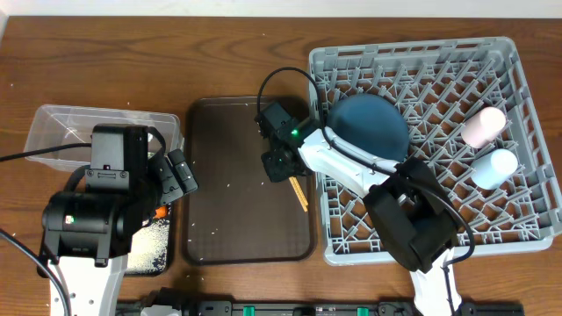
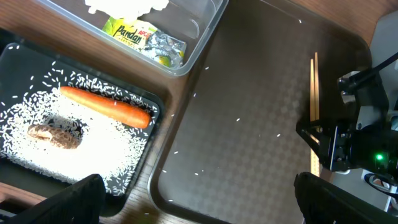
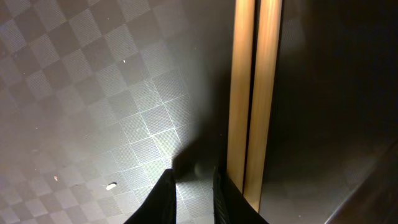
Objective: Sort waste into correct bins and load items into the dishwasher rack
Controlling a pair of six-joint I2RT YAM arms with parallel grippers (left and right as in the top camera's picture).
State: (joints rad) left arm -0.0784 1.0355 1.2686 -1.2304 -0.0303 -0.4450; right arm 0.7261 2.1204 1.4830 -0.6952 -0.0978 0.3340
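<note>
A pair of wooden chopsticks lies on the brown serving tray near its right rim. My right gripper stands just left of them, only narrowly open, with bare tray between its fingers. My left gripper hangs wide open and empty above the tray's left edge. The black tray holds a carrot, a brownish food lump and rice. In the clear tub lie a green-yellow wrapper and a white napkin.
The grey dishwasher rack at the right carries a dark blue plate, a pink cup and a pale blue cup. My right arm reaches across its left side. A few rice grains dot the brown tray.
</note>
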